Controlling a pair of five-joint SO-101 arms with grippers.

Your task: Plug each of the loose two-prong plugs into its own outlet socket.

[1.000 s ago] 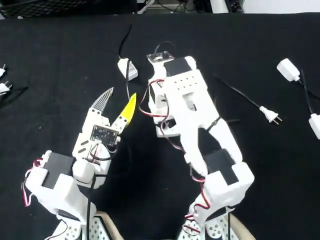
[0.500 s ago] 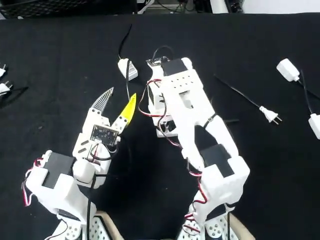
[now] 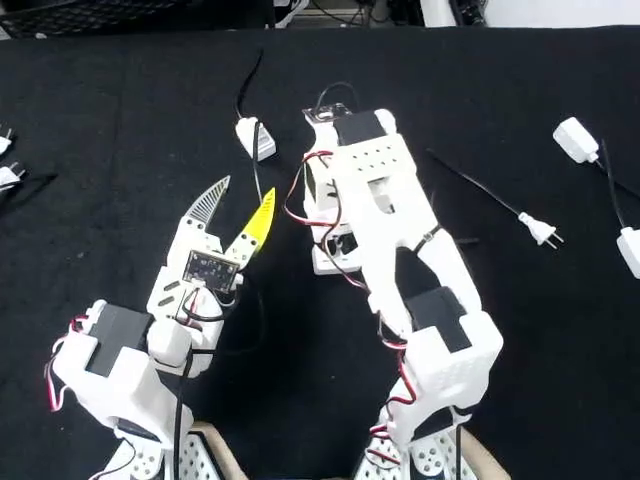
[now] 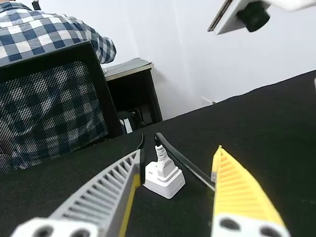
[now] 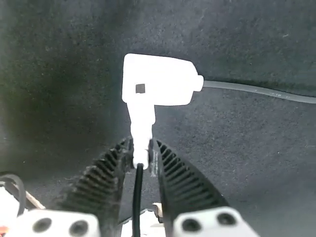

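A plug (image 5: 141, 123), seated in a socket (image 5: 158, 81), is clamped by the right pincer (image 5: 142, 150); the left pincer (image 4: 177, 155) is spread open over the table (image 3: 100, 120).

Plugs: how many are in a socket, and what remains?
Done: the first plug stands in the first socket, ahead of the open left gripper. In hand: the right gripper is shut on a second plug at the second socket; how deep it sits I cannot tell. To do: a loose plug lies unplugged.
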